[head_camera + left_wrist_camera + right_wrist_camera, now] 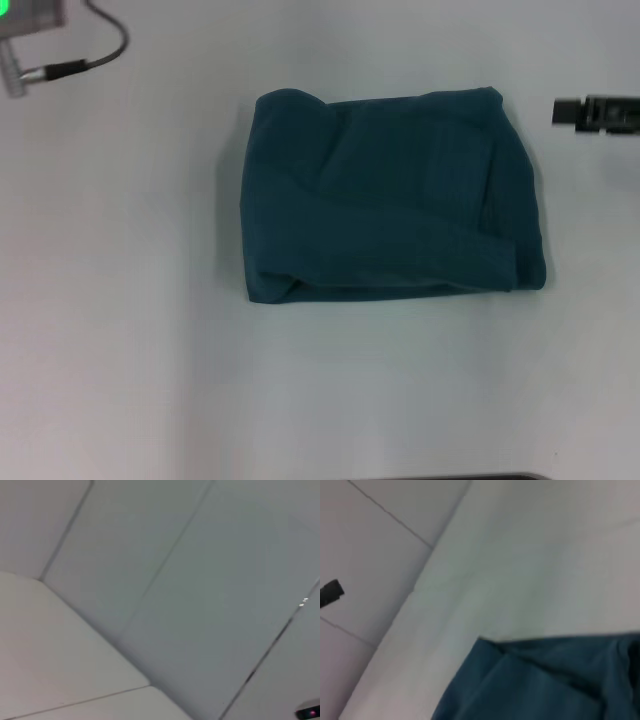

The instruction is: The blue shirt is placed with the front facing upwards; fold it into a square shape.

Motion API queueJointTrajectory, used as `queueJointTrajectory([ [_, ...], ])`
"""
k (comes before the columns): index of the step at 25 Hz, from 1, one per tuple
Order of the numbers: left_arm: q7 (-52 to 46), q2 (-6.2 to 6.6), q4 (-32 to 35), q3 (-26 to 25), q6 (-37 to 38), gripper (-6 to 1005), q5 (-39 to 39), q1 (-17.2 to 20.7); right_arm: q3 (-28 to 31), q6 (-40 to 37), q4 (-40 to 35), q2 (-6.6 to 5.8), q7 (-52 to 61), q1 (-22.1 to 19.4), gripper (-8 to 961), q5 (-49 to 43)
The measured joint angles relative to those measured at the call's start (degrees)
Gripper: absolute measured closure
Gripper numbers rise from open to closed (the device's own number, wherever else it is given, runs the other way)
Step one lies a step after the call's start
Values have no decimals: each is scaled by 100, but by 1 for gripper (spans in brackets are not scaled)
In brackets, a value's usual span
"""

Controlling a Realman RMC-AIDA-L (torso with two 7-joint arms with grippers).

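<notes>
The blue shirt [390, 200] lies folded into a compact, roughly rectangular bundle in the middle of the white table [120, 320]. Its plain teal side faces up, with soft creases and a folded edge along the near side. No print shows. One corner of the shirt [545, 685] also fills the lower part of the right wrist view. My right gripper [598, 113] pokes in as a black tip at the right edge, beside the shirt's far right corner and clear of the cloth. Only the grey housing of my left arm [25, 30] shows, in the far left corner.
A black cable [95, 55] loops from the left arm's housing. The left wrist view holds pale seamed panels and a small black object at the lower right. A small black object [330, 592] sits off the table edge in the right wrist view.
</notes>
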Motion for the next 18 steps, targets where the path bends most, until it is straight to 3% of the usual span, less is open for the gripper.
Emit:
queueJointTrajectory([
  [7, 706, 173, -27, -357, 281, 59, -4, 607, -51, 363, -139, -13, 554, 41, 9, -293],
  [18, 1312, 132, 106, -823, 665, 33, 9, 1032, -62, 78, -828, 38, 629, -7, 8, -544],
])
